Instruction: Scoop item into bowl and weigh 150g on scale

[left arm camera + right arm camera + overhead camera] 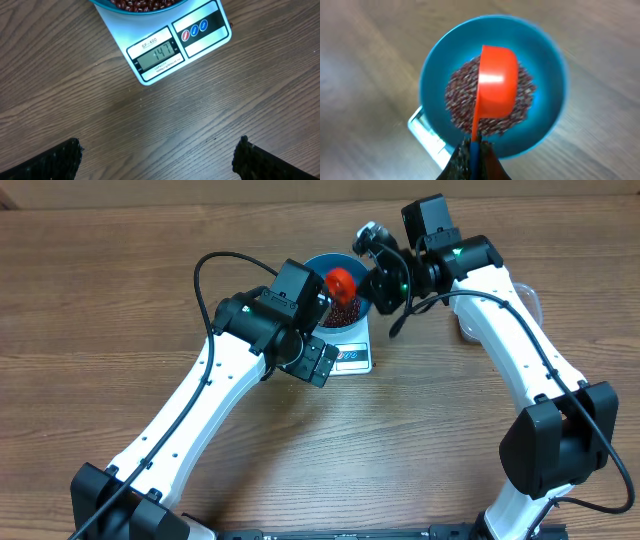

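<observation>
The blue bowl (318,262) stands on the white scale (352,358) and holds a heap of dark red-brown beans (345,313). My right gripper (378,280) is shut on the blue handle of an orange scoop (341,282). In the right wrist view the scoop (495,85) hangs on its side over the beans (460,95) inside the bowl (550,80), with my right gripper (476,155) just below it. My left gripper (157,160) is open over bare wood in front of the scale (210,42), whose display (157,54) reads 147.
A clear plastic tub (530,295) shows partly behind my right arm at the right. Black cables loop above both arms. The far table edge (200,208) runs along the top of the overhead view.
</observation>
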Controlling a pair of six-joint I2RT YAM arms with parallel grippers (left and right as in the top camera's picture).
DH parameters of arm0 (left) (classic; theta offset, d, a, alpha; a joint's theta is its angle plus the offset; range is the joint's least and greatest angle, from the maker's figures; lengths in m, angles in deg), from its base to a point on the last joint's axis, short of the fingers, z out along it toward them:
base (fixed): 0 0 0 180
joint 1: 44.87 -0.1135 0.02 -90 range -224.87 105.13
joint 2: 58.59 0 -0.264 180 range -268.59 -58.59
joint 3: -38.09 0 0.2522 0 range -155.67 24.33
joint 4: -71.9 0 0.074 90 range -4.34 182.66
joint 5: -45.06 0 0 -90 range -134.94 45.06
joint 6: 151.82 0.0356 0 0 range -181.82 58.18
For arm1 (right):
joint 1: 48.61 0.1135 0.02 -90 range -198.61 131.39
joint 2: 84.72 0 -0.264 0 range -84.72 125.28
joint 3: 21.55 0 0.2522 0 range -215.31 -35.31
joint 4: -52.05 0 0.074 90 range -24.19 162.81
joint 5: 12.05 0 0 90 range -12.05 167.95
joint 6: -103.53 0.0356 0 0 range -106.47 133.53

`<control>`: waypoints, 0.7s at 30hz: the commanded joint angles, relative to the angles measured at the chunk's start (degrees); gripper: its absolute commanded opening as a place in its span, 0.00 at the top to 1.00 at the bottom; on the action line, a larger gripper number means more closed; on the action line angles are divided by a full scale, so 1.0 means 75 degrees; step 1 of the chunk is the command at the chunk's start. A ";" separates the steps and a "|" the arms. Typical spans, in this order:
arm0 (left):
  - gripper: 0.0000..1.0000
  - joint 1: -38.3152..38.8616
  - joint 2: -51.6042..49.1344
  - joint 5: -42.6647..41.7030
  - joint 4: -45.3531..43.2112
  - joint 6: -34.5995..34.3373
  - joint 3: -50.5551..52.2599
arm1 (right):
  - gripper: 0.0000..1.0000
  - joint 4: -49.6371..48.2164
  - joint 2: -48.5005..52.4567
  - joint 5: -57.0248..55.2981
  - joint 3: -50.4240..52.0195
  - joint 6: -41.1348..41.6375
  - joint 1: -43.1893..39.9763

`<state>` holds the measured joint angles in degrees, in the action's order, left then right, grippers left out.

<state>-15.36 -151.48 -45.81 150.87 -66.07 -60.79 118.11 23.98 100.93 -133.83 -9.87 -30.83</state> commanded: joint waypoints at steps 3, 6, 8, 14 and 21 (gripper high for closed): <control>0.00 0.0015 0.0085 0.0026 0.0017 0.0117 -0.0070 | 0.96 -0.0105 -0.0003 -0.0280 -0.0172 0.0513 0.0073; 0.00 0.0015 0.0085 0.0026 0.0017 0.0117 -0.0070 | 0.96 -0.0111 -0.0003 -0.0286 -0.0172 0.0516 0.0073; 0.00 0.0015 0.0085 0.0026 0.0017 0.0117 -0.0070 | 0.96 -0.0111 -0.0003 -0.0286 -0.0172 0.0522 0.0073; 0.00 0.0015 0.0085 0.0026 0.0017 0.0117 -0.0070 | 0.96 -0.0128 -0.0003 -0.0286 -0.0172 0.0758 0.0073; 0.01 0.0015 0.0085 0.0026 0.0017 0.0117 -0.0070 | 0.96 0.0326 -0.0003 0.0297 -0.0172 -0.0650 0.0184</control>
<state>-15.36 -151.48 -45.81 150.85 -66.07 -60.79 120.29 23.98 100.49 -133.83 -8.62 -30.41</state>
